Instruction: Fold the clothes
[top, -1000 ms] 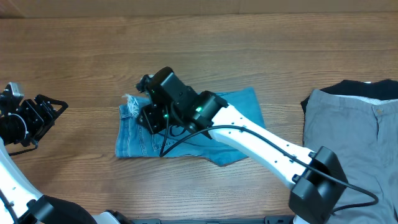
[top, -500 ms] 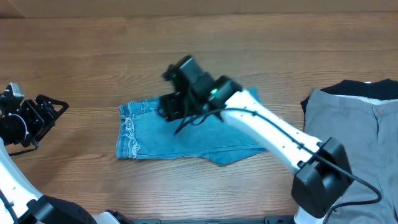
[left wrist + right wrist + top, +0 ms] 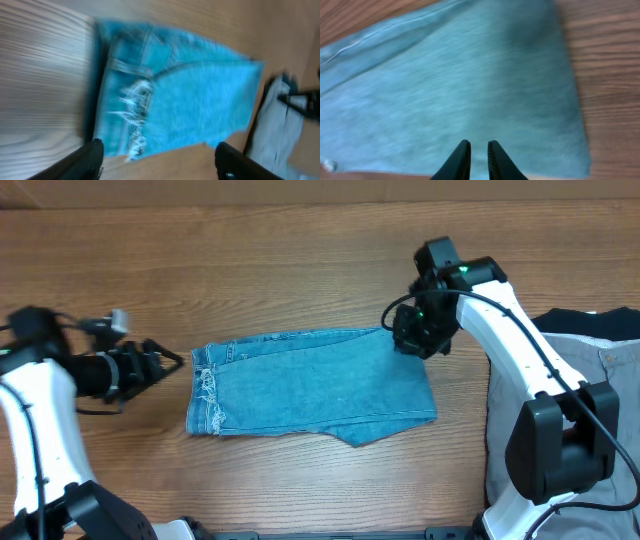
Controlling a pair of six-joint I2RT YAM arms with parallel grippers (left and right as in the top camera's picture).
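The light blue jeans (image 3: 310, 385) lie folded flat in the middle of the table, with the frayed hems (image 3: 207, 392) at the left end. My right gripper (image 3: 408, 340) hovers over their upper right corner; in the right wrist view its jaws (image 3: 478, 146) stand nearly shut above the denim (image 3: 470, 85), holding nothing. My left gripper (image 3: 170, 363) is just left of the jeans and open; between its wide fingers (image 3: 160, 160) is bare table, with the jeans (image 3: 170, 100) beyond. Grey trousers (image 3: 560, 410) lie on a black garment (image 3: 590, 325) at the right.
Wooden table top (image 3: 300, 270) stretches all round the jeans. The grey trousers (image 3: 275, 135) show at the right edge of the left wrist view. The right arm (image 3: 520, 330) reaches across above the grey trousers.
The right gripper swung from the jeans' left part to their upper right corner, and the jeans now lie uncovered and flat. The left gripper moved right, close to the jeans' left edge.
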